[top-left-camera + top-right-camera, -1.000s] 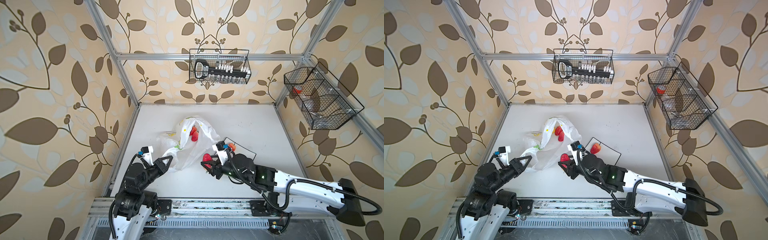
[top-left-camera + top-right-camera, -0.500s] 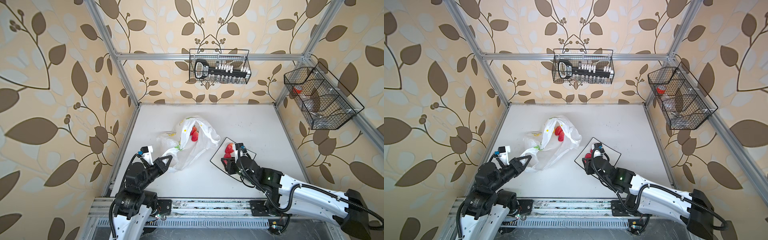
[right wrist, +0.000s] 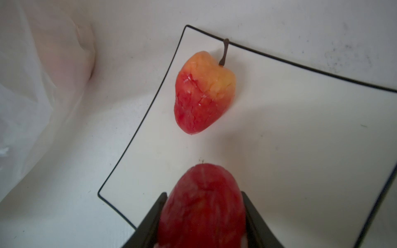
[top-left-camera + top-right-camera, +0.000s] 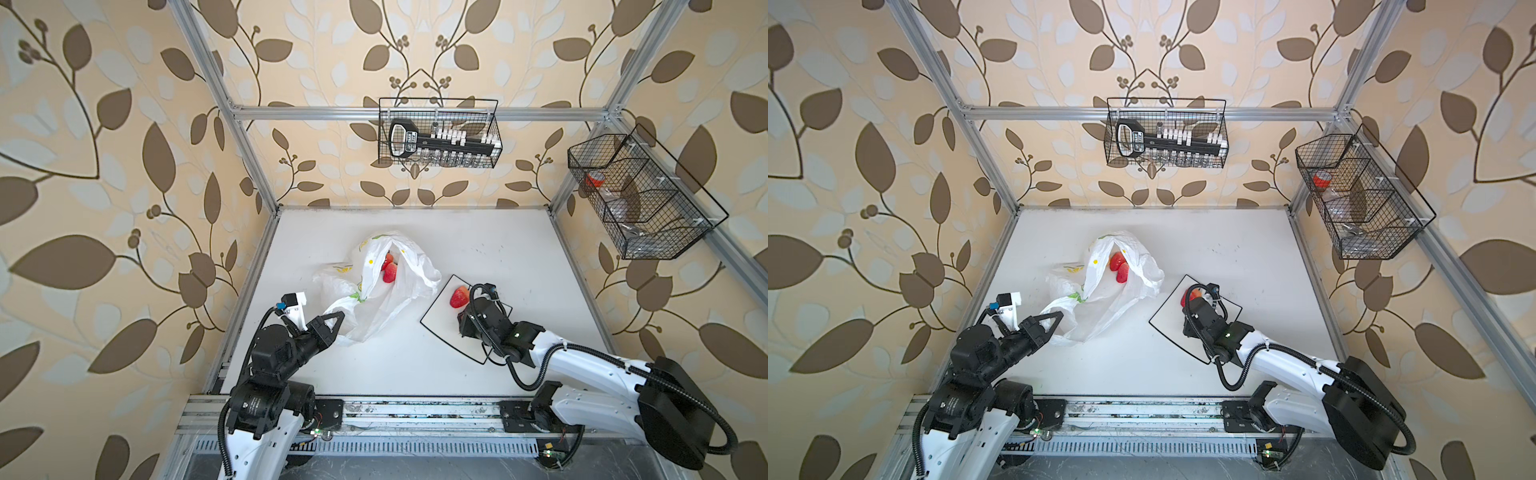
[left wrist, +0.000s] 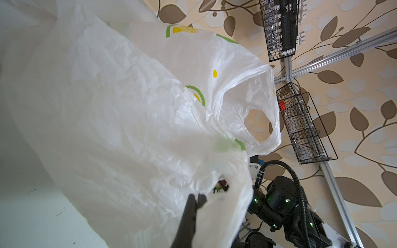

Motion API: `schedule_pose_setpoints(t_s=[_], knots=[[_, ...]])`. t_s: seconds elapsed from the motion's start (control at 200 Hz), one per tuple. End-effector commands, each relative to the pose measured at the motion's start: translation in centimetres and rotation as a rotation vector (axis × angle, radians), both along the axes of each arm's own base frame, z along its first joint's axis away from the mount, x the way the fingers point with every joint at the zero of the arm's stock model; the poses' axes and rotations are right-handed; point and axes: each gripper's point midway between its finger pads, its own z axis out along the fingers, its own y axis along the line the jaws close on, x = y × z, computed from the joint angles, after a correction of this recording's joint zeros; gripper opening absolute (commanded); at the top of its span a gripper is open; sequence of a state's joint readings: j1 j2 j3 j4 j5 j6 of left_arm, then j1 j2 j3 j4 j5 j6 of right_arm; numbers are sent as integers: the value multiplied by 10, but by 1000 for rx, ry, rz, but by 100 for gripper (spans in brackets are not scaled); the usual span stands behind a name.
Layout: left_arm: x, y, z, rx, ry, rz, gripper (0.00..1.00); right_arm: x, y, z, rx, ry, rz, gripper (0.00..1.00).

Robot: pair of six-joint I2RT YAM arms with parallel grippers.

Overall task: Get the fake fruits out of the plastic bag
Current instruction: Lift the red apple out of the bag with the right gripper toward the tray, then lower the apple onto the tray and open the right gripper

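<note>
- Clock face laid on the desk (image 4: 478, 249) in both top views: 6 = robot's rail, 12 = back wall.
- Approx 8 o'clock: left pincer (image 4: 340, 315) (image 5: 198, 195), tips pressed together on a near fold of the plastic bag (image 4: 374, 299) (image 5: 118, 118). In the left wrist view the thin film is nipped between the black fingertips (image 5: 190, 208).
- Approx 4 o'clock: right pincer (image 3: 203, 196) is pinching a red fake fruit (image 3: 202, 214) from both sides, over the near part of the plate (image 3: 300, 150) (image 4: 440, 328). Can't tell if the fruit touches the plate.
- Plate is square, white w/ black rim, set cornerwise. It sits near the bag's 3 o'clock edge w/ a strip of bare desk between.
- Toward the plate's 12 o'clock corner lies a red-and-yellow fake fruit (image 3: 204, 94) (image 4: 458, 297), stem tip at the rim.
- Bag lies crumpled just left of desk centre, one loop handle standing up in the left wrist view.
- Approx 11 o'clock of centre: two red fake fruits (image 4: 388, 269) (image 4: 1119, 266) touch each other inside the bag's gaping top.
- On the walls: back-wall wire basket (image 4: 438, 133) at 12, right-wall wire basket (image 4: 640, 195) at 2.
</note>
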State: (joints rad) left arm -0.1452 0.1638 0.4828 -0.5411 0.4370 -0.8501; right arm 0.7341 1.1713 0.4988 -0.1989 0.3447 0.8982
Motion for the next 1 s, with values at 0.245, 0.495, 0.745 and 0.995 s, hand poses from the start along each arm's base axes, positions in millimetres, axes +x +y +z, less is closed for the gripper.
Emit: schedule_pose_setpoints(t_s=[0.245,0.495,0.745,0.995], knots=[[-4,-1,19,11,-62,-13,0,2,-3,-29,5,62,-23,53],[-3,0,19,7,-59,-8,0,-1,-12,-25,-5,63,-62,74],[-2,-1,14,0,-43,-9,0,-9,-22,7,24,9,-78,82],[-2,-1,15,-4,-45,-6,0,-6,-33,104,63,-268,-21,79]])
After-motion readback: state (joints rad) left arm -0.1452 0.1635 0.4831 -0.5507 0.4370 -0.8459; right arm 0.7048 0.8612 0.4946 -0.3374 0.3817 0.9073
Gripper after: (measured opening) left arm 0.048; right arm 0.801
